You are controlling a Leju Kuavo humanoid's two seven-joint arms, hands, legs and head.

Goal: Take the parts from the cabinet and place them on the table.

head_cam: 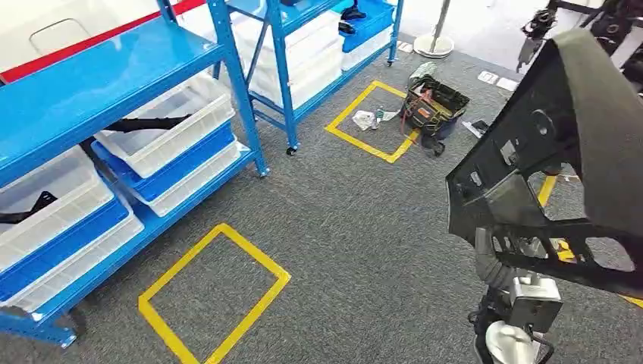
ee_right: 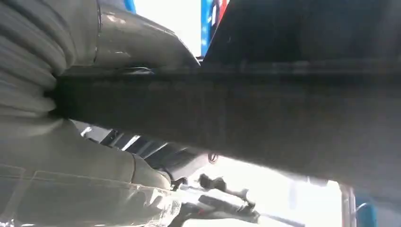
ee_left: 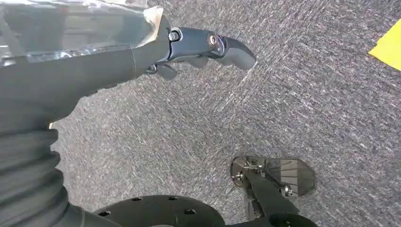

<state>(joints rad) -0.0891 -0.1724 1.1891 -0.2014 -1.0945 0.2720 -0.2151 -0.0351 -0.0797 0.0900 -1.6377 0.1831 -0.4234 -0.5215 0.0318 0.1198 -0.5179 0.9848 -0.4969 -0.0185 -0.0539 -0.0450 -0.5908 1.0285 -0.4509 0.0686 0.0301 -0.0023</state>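
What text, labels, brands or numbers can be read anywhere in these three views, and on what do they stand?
None can be read.
Small white cards on the grey carpet: too small to tell.
Large black plastic part held by the right hand: no marking shows.

In the head view the shelving rack is standing at the left, with bins sitting on its lower shelves — one bin above another. A second rack is standing behind it, farther back and to the right. On the carpet, one taped square is lying just in front of the near rack; another taped square is lying beyond it, beside the tool bag. The large part is sitting at the right — held up by the right hand under its lower edge.
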